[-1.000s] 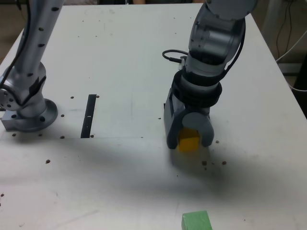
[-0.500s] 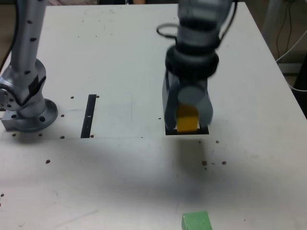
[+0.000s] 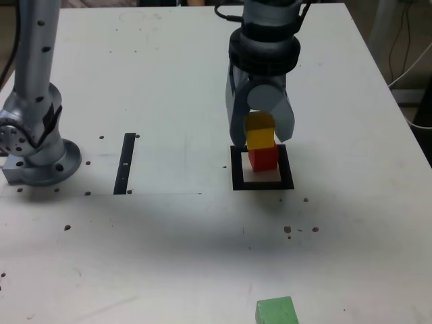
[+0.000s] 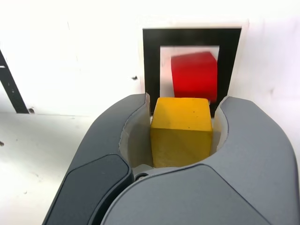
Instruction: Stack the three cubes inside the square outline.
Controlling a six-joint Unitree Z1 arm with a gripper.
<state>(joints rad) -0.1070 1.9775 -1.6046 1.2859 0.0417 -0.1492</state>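
We see a silver-grey cylindrical metal arm with a black collar and looped black cable, a round screw-dotted base, and a slate-grey, curved-fingered plastic pincer.

Gripper points down, fingers clamped on yellow cube. Yellow cube directly above red cube; contact between them unclear. Red cube sits on white centre of square outline. Green cube near bottom edge, well apart. Black strip lies toward exterior view's left on white counter, near arm base.
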